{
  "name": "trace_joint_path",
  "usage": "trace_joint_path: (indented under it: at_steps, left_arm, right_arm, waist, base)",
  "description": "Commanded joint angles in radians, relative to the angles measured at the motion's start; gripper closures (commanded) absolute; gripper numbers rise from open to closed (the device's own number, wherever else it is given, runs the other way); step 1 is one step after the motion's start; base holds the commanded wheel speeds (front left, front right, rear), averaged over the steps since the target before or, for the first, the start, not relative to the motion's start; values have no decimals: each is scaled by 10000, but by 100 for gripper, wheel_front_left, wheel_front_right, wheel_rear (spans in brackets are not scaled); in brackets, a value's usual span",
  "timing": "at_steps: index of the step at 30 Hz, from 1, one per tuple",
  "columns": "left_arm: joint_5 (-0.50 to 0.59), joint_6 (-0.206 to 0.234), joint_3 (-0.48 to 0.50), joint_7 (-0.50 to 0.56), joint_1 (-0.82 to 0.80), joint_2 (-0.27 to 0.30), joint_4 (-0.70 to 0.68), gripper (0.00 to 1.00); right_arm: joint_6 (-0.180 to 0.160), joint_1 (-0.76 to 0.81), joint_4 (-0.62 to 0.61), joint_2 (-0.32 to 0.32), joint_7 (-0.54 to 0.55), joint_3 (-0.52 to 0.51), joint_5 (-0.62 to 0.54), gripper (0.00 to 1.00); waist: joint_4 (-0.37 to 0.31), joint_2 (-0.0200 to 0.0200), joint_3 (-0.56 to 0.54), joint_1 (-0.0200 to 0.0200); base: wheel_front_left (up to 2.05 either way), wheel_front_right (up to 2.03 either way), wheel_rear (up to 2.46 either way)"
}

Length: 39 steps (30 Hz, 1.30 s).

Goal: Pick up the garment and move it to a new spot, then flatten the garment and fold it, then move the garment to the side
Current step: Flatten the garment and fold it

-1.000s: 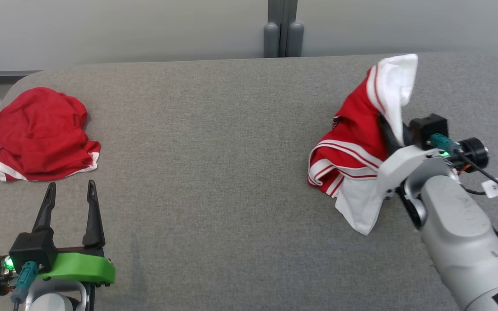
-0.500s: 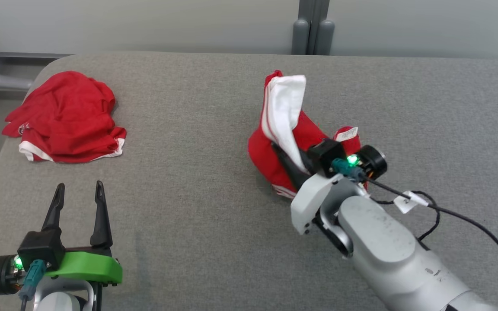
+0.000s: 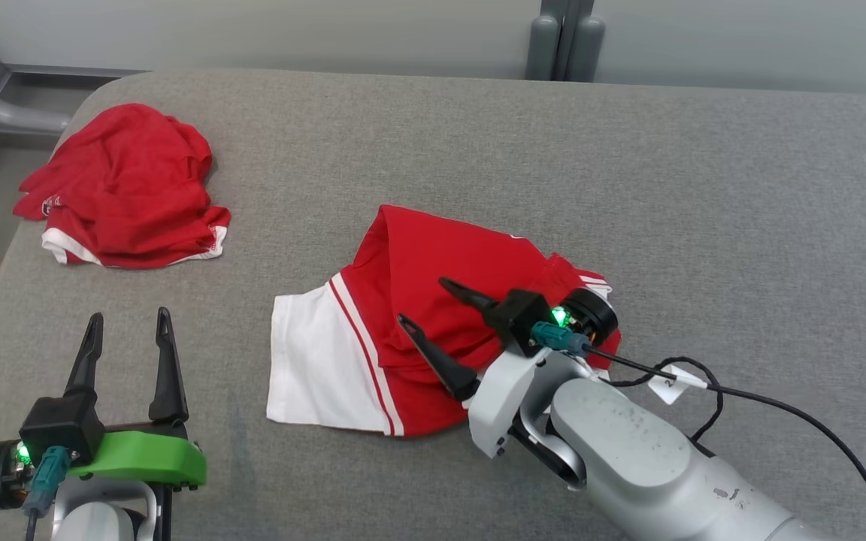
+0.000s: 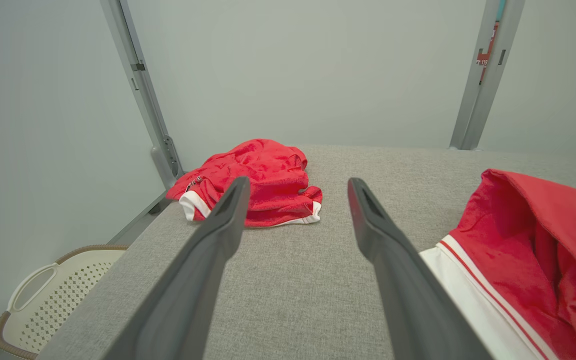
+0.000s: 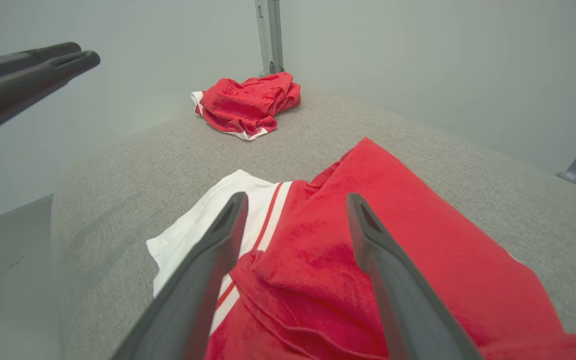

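Observation:
The garment (image 3: 418, 263), red with a white striped panel, lies loosely spread near the middle of the grey table (image 3: 704, 188). It also appears in the left wrist view, garment (image 4: 518, 225), and under my right fingers, garment (image 5: 393, 240). My right gripper (image 3: 422, 300) hovers just over its red part, open, with nothing between the fingers; right gripper (image 5: 296, 197). My left gripper (image 3: 128, 315) stands open and empty at the lower left, apart from the cloth; left gripper (image 4: 298, 182).
A second crumpled red garment (image 3: 125, 195) sits at the table's far left corner. A white perforated basket (image 4: 43, 295) stands on the floor beyond the table's left edge. A grey post (image 3: 564, 37) rises behind the table. My right arm's cable (image 3: 779, 409) trails over the right side.
My right gripper has opened and let go of the garment, which was lifted upright and now lies on the table nearer the middle. The head camera has shifted. The left gripper stays as it was.

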Motion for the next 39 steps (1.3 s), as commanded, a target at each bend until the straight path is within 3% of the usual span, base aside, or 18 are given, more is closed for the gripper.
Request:
trace_joint_path:
  at_steps: [1,4,10,17,21,31,39]
  left_arm:
    - [121,17,61,-8,101,25,6,0]
    - [155,38,120,-8,242,15,-42,0]
    - [161,35,302,-6,503,107,-138,0]
    - [226,113,417,-8,795,121,-271,0]
    - [255,123,470,-8,916,146,-294,0]
    - [270,110,518,-8,1087,132,-261,0]
    - [309,99,517,-8,1067,149,-186,0]
  right_arm:
    - [-10,-61,-99,-32,-101,-189,-94,0]
    - [-10,4,-329,-37,-164,-817,-395,0]
    - [-10,844,-1581,-179,-153,-3084,-1628,0]
    - [-10,2796,-3135,-643,-156,-5628,-2643,0]
    - [-10,3946,-3601,-677,-157,-6590,-2887,0]
    - [-10,5871,-4245,-272,-158,-7568,-3030,0]
    - [-10,5512,-4366,-203,-19,-6821,-3273,0]
  waist:
    - [-190,0,-153,0]
    - [-344,0,-285,0]
    - [-649,0,-481,0]
    - [-917,0,-669,0]
    - [-1041,0,-715,0]
    - [-1138,0,-774,0]
    - [-1159,0,-850,0]
  base:
    - [0,0,0]
    - [0,0,0]
    - [0,0,0]
    - [0,0,0]
    - [0,0,0]
    - [0,0,0]
    - [0,0,0]
